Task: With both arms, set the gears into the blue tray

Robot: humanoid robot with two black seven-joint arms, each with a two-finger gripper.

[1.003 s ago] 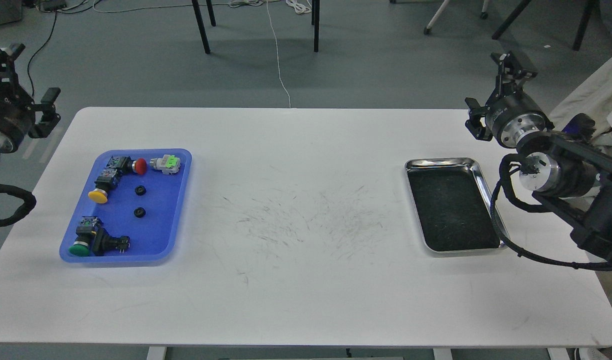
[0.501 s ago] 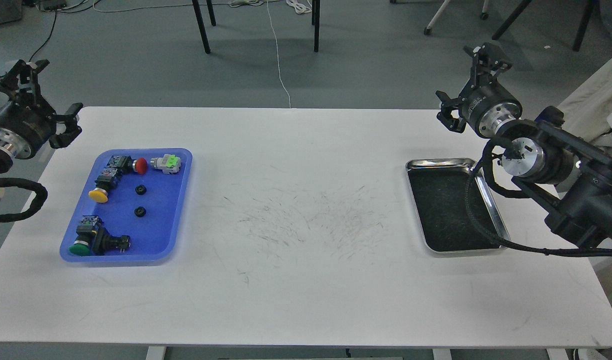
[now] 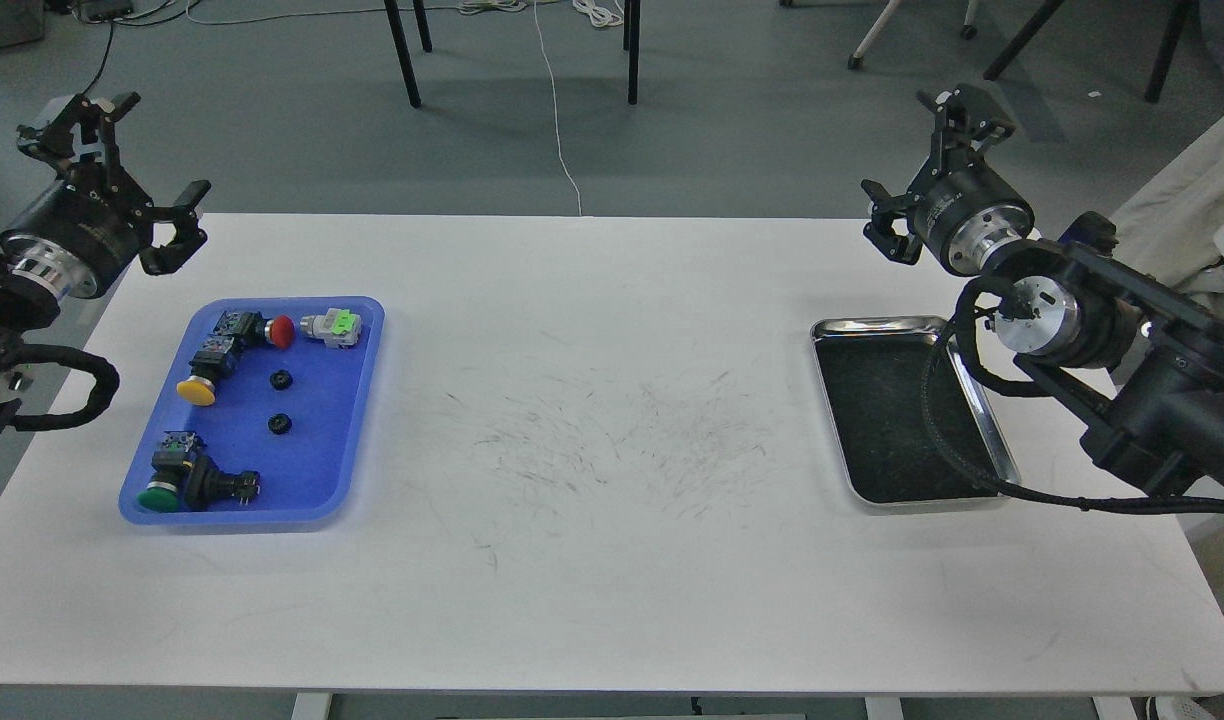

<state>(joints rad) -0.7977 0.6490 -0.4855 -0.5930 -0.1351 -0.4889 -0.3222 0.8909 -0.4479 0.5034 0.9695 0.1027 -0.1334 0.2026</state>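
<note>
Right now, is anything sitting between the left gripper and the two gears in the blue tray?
Partly. The left gripper hangs open above the table's far left corner, holding nothing. The gears lie in the blue tray, with the red-capped switch and yellow-capped switch on the gripper's side. From above, nothing visible covers them.

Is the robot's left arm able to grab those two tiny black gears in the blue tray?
Probably yes. The left end effector hangs open beyond the blue tray, and both gears lie uncovered, apart from the switches.
</note>
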